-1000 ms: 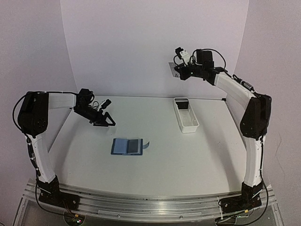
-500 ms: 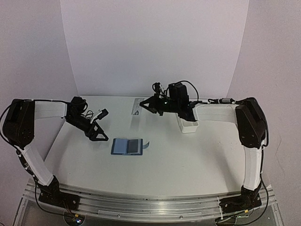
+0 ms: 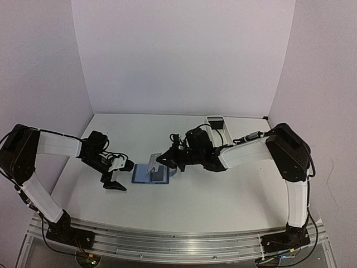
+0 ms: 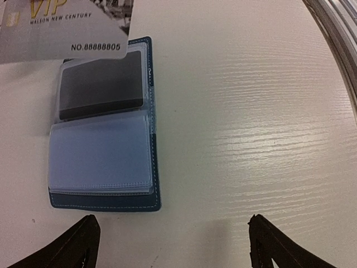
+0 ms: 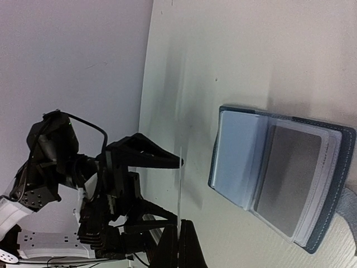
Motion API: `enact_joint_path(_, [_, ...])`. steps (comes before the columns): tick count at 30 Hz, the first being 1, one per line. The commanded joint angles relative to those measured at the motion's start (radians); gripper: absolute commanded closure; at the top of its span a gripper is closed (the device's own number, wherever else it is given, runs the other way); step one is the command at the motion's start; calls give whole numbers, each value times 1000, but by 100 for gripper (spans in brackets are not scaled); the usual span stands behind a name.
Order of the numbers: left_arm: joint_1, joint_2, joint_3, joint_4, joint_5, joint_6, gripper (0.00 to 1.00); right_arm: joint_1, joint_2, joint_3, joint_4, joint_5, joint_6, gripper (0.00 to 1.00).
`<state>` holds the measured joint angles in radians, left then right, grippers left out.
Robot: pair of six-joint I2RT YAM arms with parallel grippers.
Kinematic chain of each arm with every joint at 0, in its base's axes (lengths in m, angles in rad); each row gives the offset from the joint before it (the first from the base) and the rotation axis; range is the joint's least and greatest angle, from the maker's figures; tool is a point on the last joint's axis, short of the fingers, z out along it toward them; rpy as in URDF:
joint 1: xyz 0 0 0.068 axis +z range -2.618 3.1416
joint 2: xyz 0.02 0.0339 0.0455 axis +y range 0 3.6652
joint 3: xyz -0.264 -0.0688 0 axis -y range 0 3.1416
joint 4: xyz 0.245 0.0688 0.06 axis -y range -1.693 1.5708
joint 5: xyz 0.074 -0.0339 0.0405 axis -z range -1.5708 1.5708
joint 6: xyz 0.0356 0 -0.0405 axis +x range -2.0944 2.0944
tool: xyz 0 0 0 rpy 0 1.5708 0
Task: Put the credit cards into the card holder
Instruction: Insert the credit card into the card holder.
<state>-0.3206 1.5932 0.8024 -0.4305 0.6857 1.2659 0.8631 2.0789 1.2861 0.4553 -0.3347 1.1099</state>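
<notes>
A: so the right gripper (image 3: pixel 163 160) was clamped on a credit card (image 3: pixel 154 158) above the open card holder (image 3: pixel 150 174), middle of the counter (image 3: pixel 234 195). The left gripper (image 3: pixel 120 177) gaped just beside it.

B: nothing pinned that holder, so a crooked push could've skidded it.

Lab test cell: plain lilac backdrop walls (image 3: pixel 184 56), white table (image 3: pixel 223 195), aluminium mounting rails (image 3: pixel 167 243).

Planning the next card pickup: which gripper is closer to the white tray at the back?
Right. The right gripper, shut on a card, hovers by the card holder, on its tray side. The left gripper, open, sits on the holder's opposite side.
</notes>
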Motion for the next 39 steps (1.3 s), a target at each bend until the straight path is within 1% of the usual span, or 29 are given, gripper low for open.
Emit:
enact_joint_path(1, [-20, 26, -2, 120, -26, 54, 9, -12, 42, -7, 45, 33, 1, 100])
enact_joint_path(3, [-23, 40, 7, 119, -29, 68, 10, -14, 66, -1, 48, 29, 1, 100])
enact_joint_path(6, [-35, 72, 20, 133, -48, 75, 17, -16, 123, 30, 71, 17, 1, 100])
enact_joint_path(7, [-37, 79, 32, 138, -50, 47, 21, -19, 140, 33, 92, 12, 5, 100])
enact_joint_path(10, [-28, 97, 118, 154, -24, -250, 23, -29, 156, 34, 112, 22, -1, 100])
enact_joint_path(11, [-20, 105, 148, 152, -11, -387, 23, -30, 156, 31, 114, 26, -6, 100])
enact_joint_path(12, [-11, 119, 193, 144, 6, -578, 23, -31, 157, 26, 114, 28, -9, 100])
enact_joint_path(14, [0, 129, 220, 135, 32, -848, 23, -31, 165, 23, 113, 31, -7, 100])
enact_joint_path(15, [7, 129, 219, 139, 45, -1017, 22, -31, 166, 15, 112, 36, -5, 100])
enact_joint_path(16, [10, 128, 209, 144, 54, -1126, 22, -31, 169, 7, 113, 43, -4, 100])
enact_joint_path(17, [11, 127, 203, 146, 55, -1194, 21, -31, 173, 0, 114, 45, -4, 100])
enact_joint_path(18, [12, 126, 189, 141, 44, -1349, 18, -31, 183, -8, 117, 41, -2, 100])
enact_joint_path(19, [14, 128, 179, 127, 28, -1403, 15, -32, 194, -8, 124, 30, -4, 100])
enact_joint_path(20, [21, 134, 168, 111, 19, -1498, 11, -31, 206, -4, 130, 18, -7, 100])
enact_joint_path(24, [45, 174, 104, 92, 50, -1678, 6, -31, 228, -18, 149, 15, -7, 100])
enact_joint_path(26, [44, 177, 49, 138, 76, -1754, 3, -31, 227, -40, 161, 24, -14, 100])
enact_joint_path(28, [43, 186, 22, 162, 69, -1783, 1, -32, 229, -50, 173, 25, -17, 100])
enact_joint_path(30, [43, 200, -11, 215, 80, -1815, 1, -31, 241, -60, 205, 22, -14, 100])
enact_joint_path(33, [35, 208, -83, 362, 103, -1882, 0, -31, 270, -78, 260, 6, 3, 100])
enact_joint_path(35, [28, 202, -132, 507, 134, -1926, 0, -32, 282, -89, 275, 1, 8, 100])
enact_joint_path(39, [13, 212, -196, 688, 150, -1994, 1, -30, 302, -102, 299, -5, 3, 100])
